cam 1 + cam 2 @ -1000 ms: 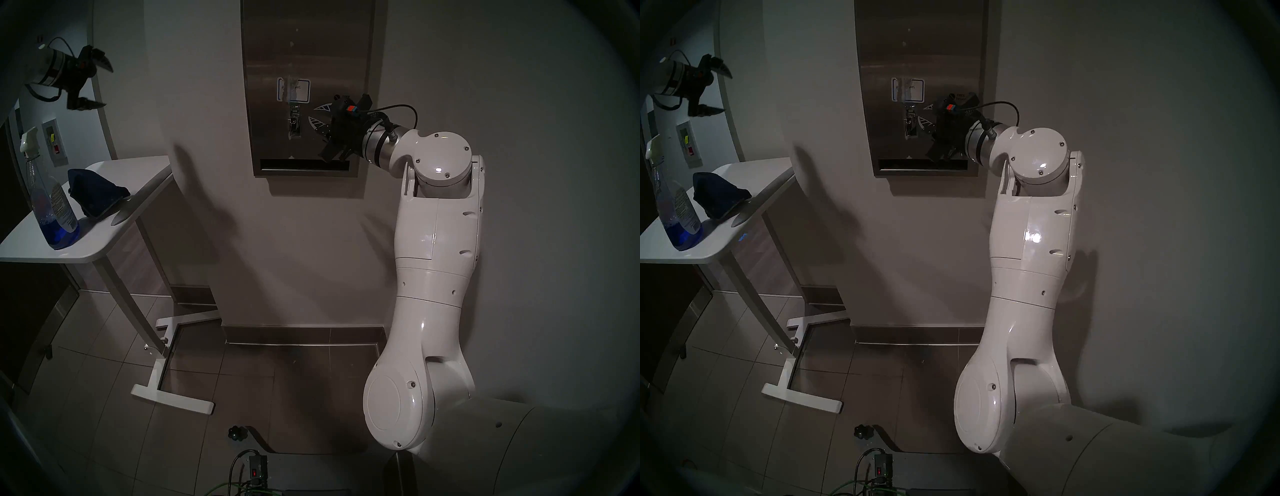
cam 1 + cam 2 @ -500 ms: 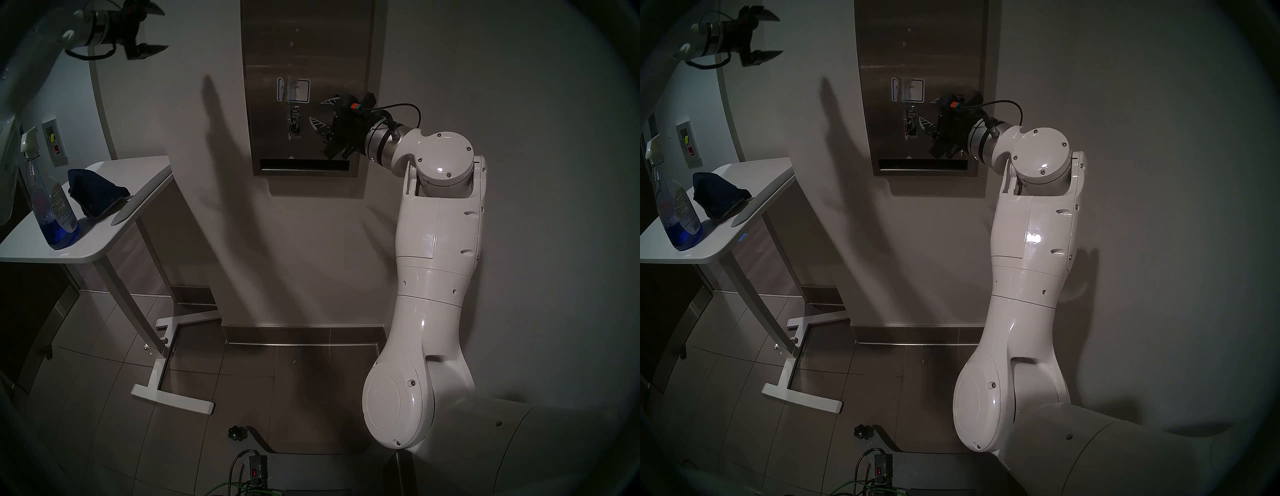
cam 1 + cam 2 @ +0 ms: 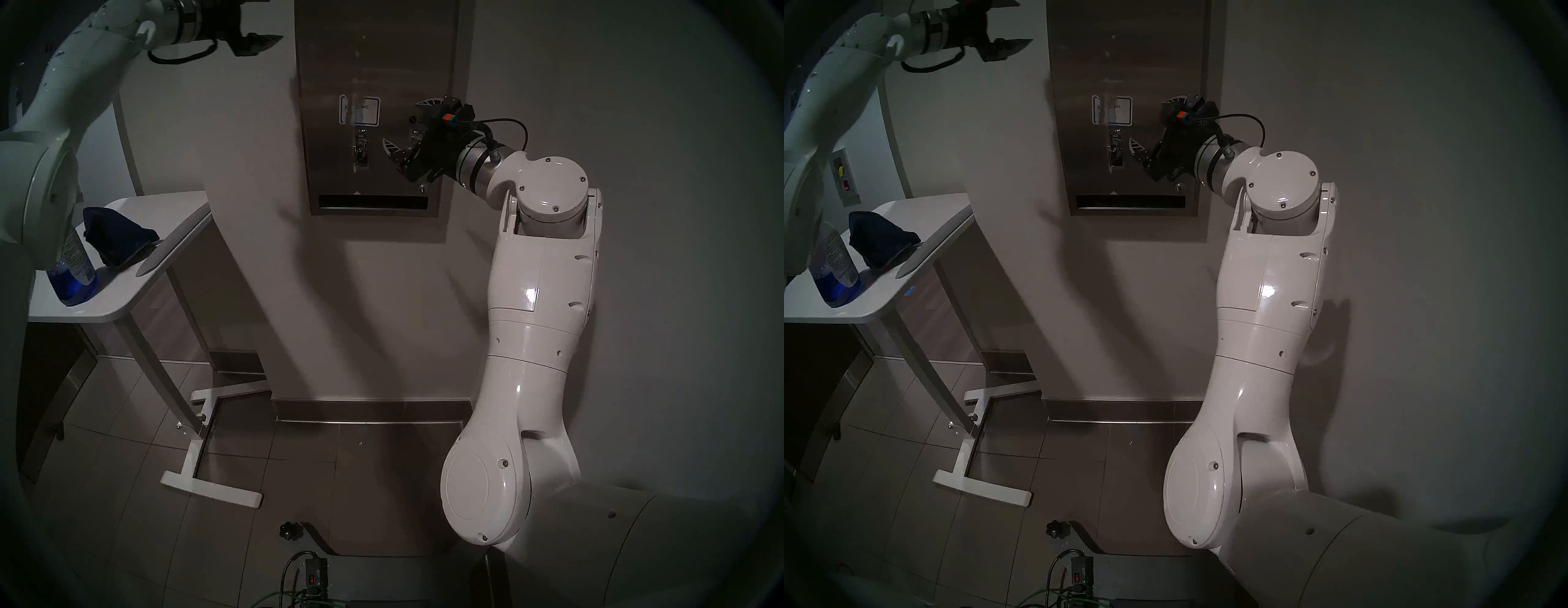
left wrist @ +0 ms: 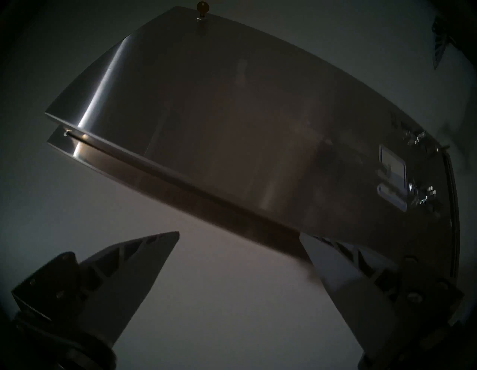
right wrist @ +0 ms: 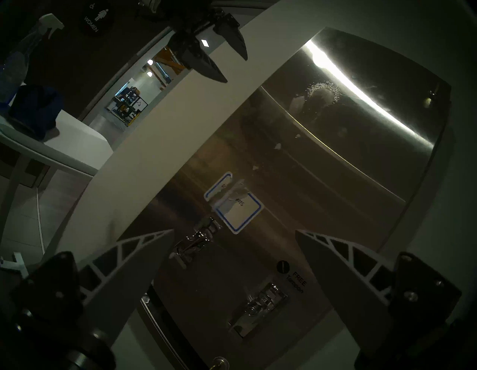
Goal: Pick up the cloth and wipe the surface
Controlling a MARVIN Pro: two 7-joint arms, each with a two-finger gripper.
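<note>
The dark navy cloth point(image 3: 119, 240) lies bunched on the white table point(image 3: 169, 208) at the left, and no gripper touches it; the right wrist view shows the cloth point(image 5: 36, 108) at its left edge. The surface, a tall steel dispenser panel point(image 3: 377, 63), hangs on the wall with a blue-bordered label point(image 3: 359, 110), two levers and a dark slot point(image 3: 373, 201). My right gripper point(image 3: 409, 125) hovers open and empty before the panel's right lever; its wrist view point(image 5: 235, 230) faces the panel point(image 5: 284, 168). My left gripper point(image 3: 1009, 23) is open and empty, high beside the panel's upper left.
A spray bottle point(image 3: 74, 271) with blue liquid stands on the table next to the cloth, partly behind my left arm. The table's white legs point(image 3: 212, 492) rest on the tiled floor. A wall corner juts out left of the panel.
My left arm swung up and to the right, from far left to the panel's upper left. My right gripper opened wider and shifted slightly up and right.
</note>
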